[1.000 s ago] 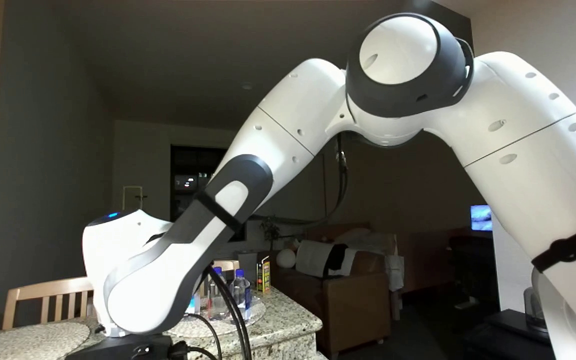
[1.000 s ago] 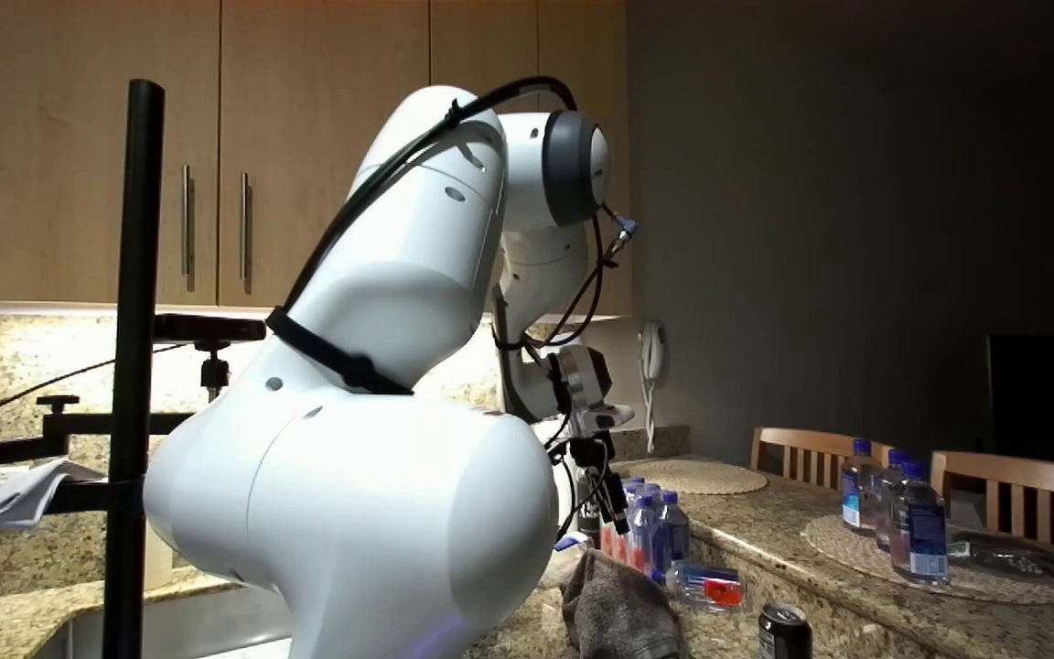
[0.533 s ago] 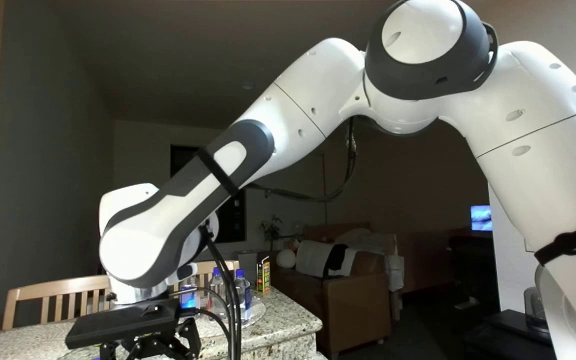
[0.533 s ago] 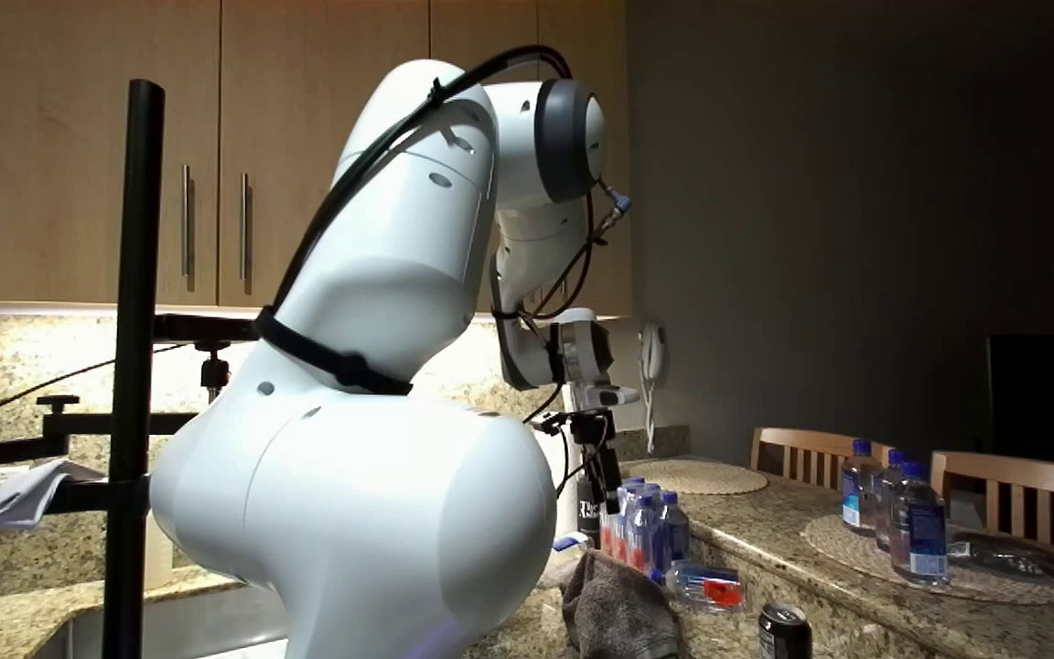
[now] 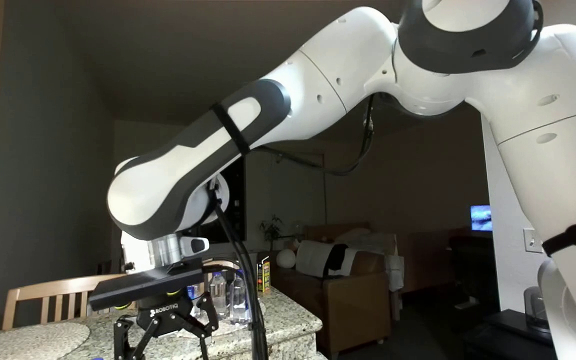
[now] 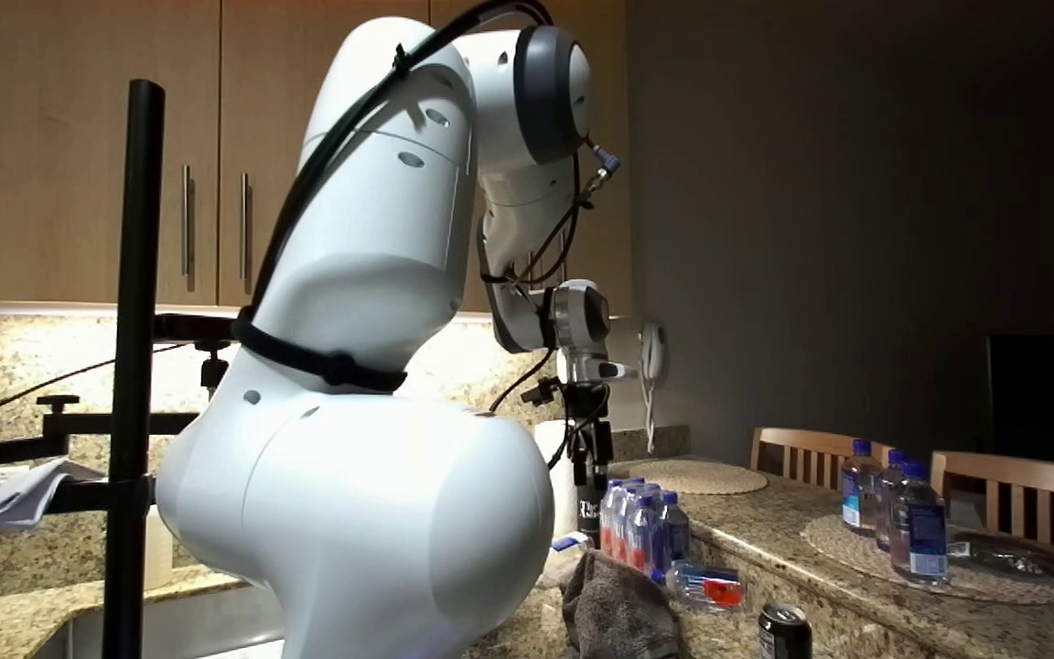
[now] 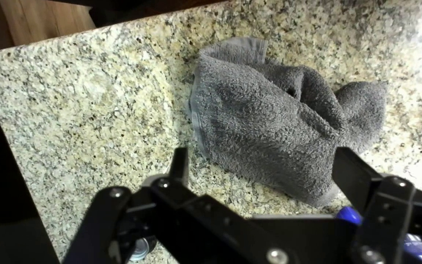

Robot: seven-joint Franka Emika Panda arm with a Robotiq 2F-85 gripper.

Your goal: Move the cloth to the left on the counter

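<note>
A crumpled grey cloth lies on the speckled counter in the wrist view. It also shows as a folded heap at the bottom of an exterior view. My gripper is open and empty, its fingers wide apart. In the wrist view the cloth's near part shows between the fingertips, but the gripper is up in the air, apart from it. In an exterior view the gripper points down, higher than the cloth. In an exterior view its fingers are spread, tips cut off by the frame; the cloth is out of view there.
Several blue-capped bottles stand behind the cloth, with a plastic bottle lying nearby. A dark can stands right of the cloth. A raised ledge carries bottles and placemats. A sink and black pole are at left.
The arm has risen and drawn back, and the gripper has lifted and swung from tilted to pointing nearly straight down. The cloth has not moved.
</note>
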